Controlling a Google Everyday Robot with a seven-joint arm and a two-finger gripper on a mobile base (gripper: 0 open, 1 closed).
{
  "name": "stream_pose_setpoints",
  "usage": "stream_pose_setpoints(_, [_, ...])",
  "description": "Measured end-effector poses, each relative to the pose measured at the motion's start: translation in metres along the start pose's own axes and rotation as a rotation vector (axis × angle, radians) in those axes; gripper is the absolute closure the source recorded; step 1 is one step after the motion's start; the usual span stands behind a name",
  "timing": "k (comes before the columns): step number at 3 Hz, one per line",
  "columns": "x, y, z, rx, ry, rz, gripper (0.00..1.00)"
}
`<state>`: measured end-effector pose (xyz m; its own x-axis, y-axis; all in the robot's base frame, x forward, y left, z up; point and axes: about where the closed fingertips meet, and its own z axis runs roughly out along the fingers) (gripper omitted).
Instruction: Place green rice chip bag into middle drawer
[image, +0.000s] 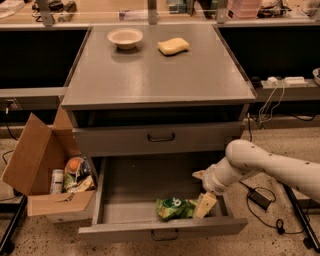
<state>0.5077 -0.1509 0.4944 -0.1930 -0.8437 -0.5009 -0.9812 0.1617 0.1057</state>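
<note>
The green rice chip bag (173, 208) lies on the floor of the open middle drawer (131, 181), near its front wall and right of centre. My gripper (202, 190) reaches into the drawer from the right on the white arm (270, 167). Its fingers are spread open. The lower finger (206, 204) rests against the bag's right end, and the upper finger (198, 174) is clear of the bag. The grey handled drawer above (160, 137) is shut.
A cream bowl (125, 37) and a yellow sponge (173, 46) sit on the cabinet top. An open cardboard box (37, 165) with snack packs and bottles stands at the drawer's left. Cables and a power brick (260, 198) lie on the floor at right.
</note>
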Motion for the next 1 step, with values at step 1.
stream_pose_setpoints(1, [-0.0126, 0.0011, -0.0331, -0.029, -0.043, -0.061, 0.0])
